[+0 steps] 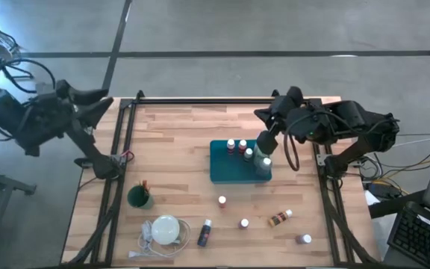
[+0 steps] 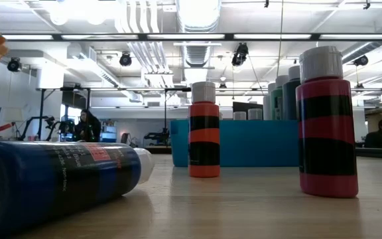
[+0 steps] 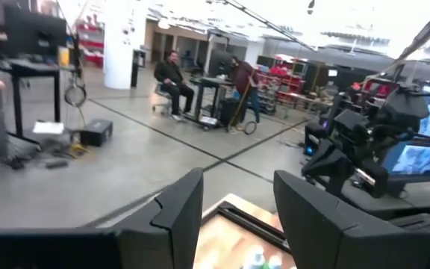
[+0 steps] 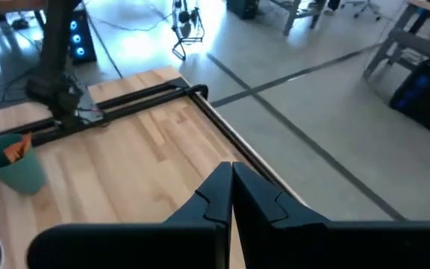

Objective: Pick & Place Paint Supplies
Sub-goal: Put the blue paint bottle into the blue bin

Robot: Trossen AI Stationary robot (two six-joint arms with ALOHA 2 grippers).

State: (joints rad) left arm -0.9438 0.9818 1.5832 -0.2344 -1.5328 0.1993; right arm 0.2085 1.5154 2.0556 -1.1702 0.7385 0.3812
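A teal tray sits mid-table with several white-capped paint bottles standing in its far right part. Loose bottles stand on the wood nearer the front; a brown one and a dark blue one lie on their sides. A green cup holds brushes. My right gripper hangs shut and empty, high above the tray's far side. My left gripper is open and empty, raised beyond the table's far left corner.
A white round disc with a cord lies near the front left. Dark rails frame the table's far edge and sides. Bare wood lies left of the tray. People sit and stand in the room behind.
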